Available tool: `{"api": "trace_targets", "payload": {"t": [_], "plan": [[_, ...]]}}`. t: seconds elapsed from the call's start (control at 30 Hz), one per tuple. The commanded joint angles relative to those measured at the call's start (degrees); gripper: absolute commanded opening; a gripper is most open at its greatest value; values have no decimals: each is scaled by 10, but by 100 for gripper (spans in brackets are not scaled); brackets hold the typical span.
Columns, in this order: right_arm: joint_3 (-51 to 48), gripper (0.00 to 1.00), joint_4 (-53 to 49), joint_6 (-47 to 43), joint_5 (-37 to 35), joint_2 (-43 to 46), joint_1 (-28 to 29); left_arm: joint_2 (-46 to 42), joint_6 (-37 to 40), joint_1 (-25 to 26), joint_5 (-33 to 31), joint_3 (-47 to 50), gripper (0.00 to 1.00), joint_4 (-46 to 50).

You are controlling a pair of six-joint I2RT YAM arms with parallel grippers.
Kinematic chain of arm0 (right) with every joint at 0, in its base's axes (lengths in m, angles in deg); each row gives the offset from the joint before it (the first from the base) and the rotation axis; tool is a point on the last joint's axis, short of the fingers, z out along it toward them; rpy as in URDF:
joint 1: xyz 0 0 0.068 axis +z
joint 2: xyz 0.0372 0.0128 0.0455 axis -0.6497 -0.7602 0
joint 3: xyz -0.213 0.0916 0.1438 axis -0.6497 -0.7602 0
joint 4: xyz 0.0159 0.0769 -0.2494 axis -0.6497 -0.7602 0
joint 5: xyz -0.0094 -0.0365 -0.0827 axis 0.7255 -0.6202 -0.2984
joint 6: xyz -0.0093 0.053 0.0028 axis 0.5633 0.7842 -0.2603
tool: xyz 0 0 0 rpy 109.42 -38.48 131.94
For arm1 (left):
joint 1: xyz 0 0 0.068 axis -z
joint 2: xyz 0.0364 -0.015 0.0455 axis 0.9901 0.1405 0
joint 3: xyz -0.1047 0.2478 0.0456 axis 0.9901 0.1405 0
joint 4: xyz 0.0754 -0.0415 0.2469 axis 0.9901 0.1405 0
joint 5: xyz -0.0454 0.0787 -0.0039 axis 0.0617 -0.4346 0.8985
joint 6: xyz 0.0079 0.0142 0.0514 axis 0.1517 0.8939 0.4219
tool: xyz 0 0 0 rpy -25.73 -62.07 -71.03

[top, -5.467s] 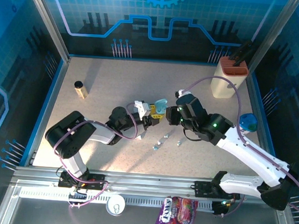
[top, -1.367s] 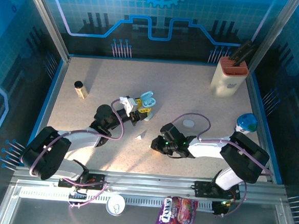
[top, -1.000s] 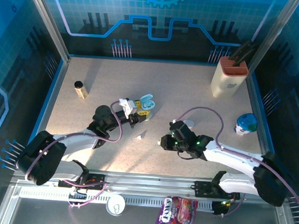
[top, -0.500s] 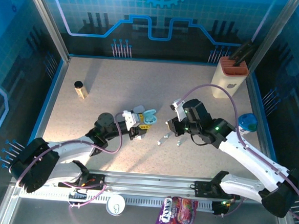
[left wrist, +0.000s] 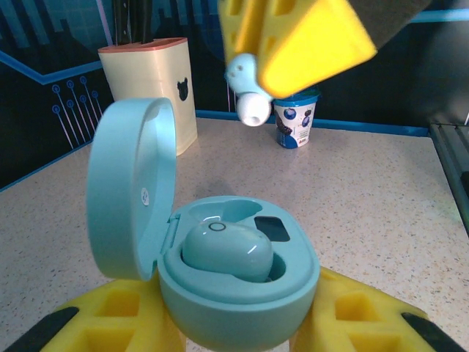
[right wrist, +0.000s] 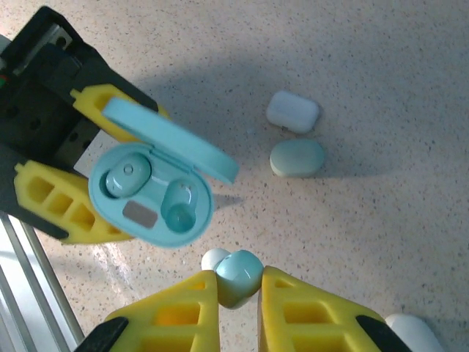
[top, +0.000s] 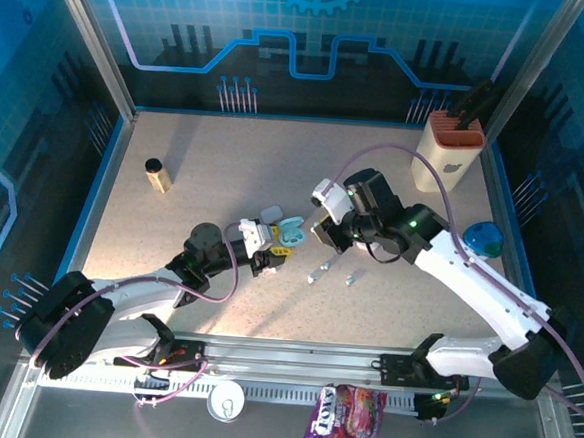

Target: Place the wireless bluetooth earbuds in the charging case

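Note:
The teal charging case [left wrist: 242, 293] has its lid [left wrist: 128, 191] up, and my left gripper [left wrist: 234, 326] is shut on its base. One teal earbud [left wrist: 226, 251] sits in a slot; the slot beside it [right wrist: 178, 207] is empty. My right gripper [right wrist: 239, 287] is shut on a teal earbud with a white tip [right wrist: 236, 270], held a little above and beside the case [right wrist: 150, 194]. From overhead the case [top: 287, 231] lies between the left gripper [top: 268, 249] and the right gripper [top: 323, 229]. Three small loose earbuds [top: 314, 276] [top: 351, 276] lie on the table just in front.
A closed white case [right wrist: 293, 111] and a closed pale green case [right wrist: 297, 158] lie on the table near the open one. A beige knife block [top: 447, 150] stands far right, a blue-lidded cup [top: 484, 239] at the right edge, and a small bottle [top: 156, 174] far left.
My right gripper has lifted from the table's front and moved up with the earbud, close to the open case. The left gripper holds the case nearly still.

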Motion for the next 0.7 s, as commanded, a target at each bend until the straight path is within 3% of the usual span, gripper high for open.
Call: {"api": "trace_targets", "payload": {"t": [0.0, 0.67], "plan": [[26, 16, -14, -27, 13, -18, 8, 3, -4, 4, 1, -1, 23, -14], [63, 16, -48, -67, -9, -84, 34, 17, -15, 3, -8, -3, 23, -38]]}}
